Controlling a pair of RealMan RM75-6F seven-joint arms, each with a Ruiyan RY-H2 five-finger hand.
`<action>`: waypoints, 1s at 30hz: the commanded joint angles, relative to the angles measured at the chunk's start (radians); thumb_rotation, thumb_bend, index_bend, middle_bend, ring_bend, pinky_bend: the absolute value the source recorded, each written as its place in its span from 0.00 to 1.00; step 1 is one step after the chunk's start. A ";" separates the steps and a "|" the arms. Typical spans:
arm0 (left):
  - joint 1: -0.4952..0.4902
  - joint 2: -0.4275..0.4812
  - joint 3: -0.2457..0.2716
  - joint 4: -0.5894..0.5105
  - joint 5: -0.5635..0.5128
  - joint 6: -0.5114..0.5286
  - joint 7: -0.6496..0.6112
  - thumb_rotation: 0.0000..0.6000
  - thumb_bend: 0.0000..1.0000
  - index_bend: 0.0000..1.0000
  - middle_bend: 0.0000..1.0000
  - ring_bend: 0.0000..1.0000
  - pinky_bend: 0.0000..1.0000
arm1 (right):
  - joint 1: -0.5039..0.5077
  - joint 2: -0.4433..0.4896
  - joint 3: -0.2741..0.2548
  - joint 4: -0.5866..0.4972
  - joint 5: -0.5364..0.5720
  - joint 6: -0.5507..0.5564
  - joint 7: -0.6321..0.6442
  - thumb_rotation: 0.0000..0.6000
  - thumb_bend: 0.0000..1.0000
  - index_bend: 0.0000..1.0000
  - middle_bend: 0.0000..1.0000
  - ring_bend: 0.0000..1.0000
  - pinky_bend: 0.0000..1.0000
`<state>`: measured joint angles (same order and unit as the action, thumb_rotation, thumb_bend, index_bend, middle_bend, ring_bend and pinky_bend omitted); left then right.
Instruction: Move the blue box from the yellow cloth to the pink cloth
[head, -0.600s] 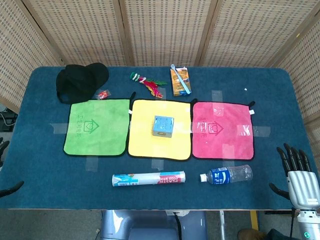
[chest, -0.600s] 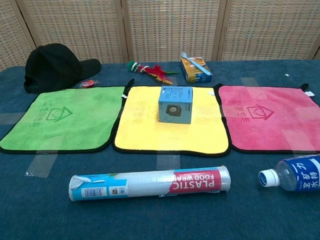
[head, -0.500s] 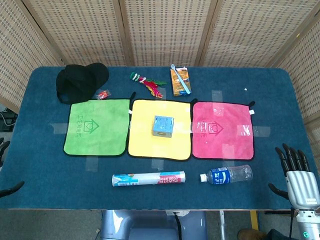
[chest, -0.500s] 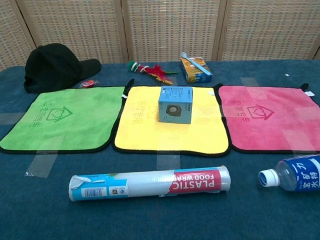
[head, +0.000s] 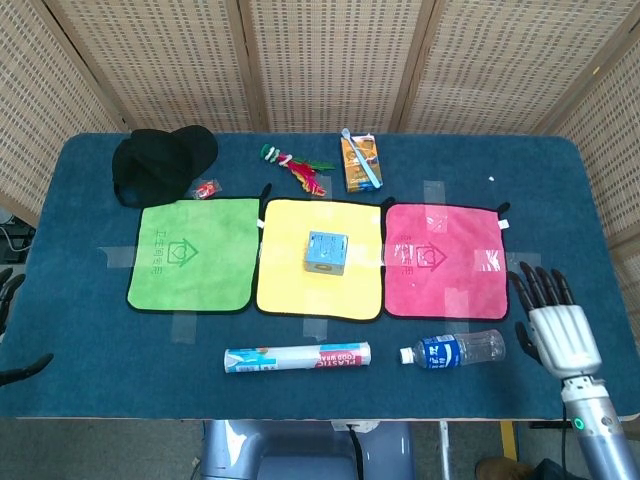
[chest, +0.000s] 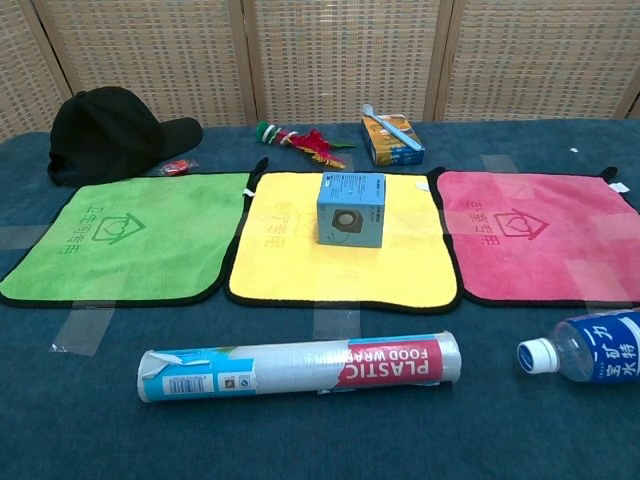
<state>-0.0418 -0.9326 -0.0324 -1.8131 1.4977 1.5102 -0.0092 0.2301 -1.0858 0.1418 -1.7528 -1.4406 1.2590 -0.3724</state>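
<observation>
The blue box (head: 326, 252) (chest: 351, 208) stands upright in the middle of the yellow cloth (head: 290, 290) (chest: 275, 265). The pink cloth (head: 445, 262) (chest: 540, 250) lies flat just to its right, with nothing on it. In the head view my right hand (head: 553, 322) hovers over the table's front right, beside the pink cloth's right edge, fingers spread and holding nothing. Only dark fingertips of my left hand (head: 8, 300) show at the left border of the head view, spread apart and well away from the box. The chest view shows neither hand.
A green cloth (head: 195, 252) lies left of the yellow one. A plastic wrap roll (head: 297, 356) and a water bottle (head: 455, 350) lie along the front edge. A black cap (head: 160, 160), a small red item (head: 205, 188), a colourful toy (head: 297, 166) and an orange box (head: 360, 162) sit at the back.
My right hand has moved from the front right corner inward and forward toward the pink cloth. The box and cloths have not moved.
</observation>
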 joint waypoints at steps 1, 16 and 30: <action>-0.016 -0.016 -0.018 0.006 -0.042 -0.025 0.026 1.00 0.00 0.00 0.00 0.00 0.00 | 0.164 0.023 0.085 -0.091 0.129 -0.202 -0.087 1.00 0.94 0.00 0.00 0.00 0.00; -0.076 -0.032 -0.064 0.027 -0.209 -0.150 0.061 1.00 0.00 0.00 0.00 0.00 0.00 | 0.662 -0.238 0.192 0.113 0.293 -0.611 -0.119 1.00 1.00 0.10 0.10 0.04 0.01; -0.093 -0.033 -0.076 0.043 -0.266 -0.188 0.055 1.00 0.00 0.00 0.00 0.00 0.00 | 0.958 -0.556 0.139 0.447 0.513 -0.671 -0.270 1.00 1.00 0.17 0.17 0.12 0.02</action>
<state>-0.1339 -0.9660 -0.1077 -1.7715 1.2333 1.3237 0.0465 1.1513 -1.5938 0.2957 -1.3570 -0.9681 0.5924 -0.6136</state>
